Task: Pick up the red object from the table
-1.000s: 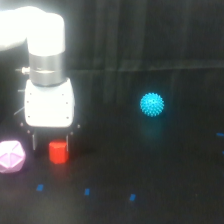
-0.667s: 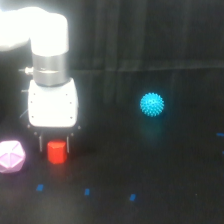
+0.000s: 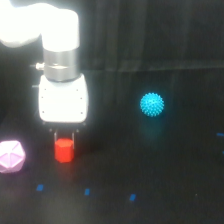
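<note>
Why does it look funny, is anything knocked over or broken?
Nothing stands out. The small red faceted block stands upright under the white gripper, the pale pink polyhedron and cyan spiky ball sit whole on the dark table.

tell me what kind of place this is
Probably a robot test setup, perhaps a lab: a white arm's gripper hangs over a red block on a dark table with blue marks, plus a spiky ball and pink polyhedron.

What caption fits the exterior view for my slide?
Gripper fingers straddle the red object on the dark table; pink polyhedron and cyan spiky ball stand apart.
</note>
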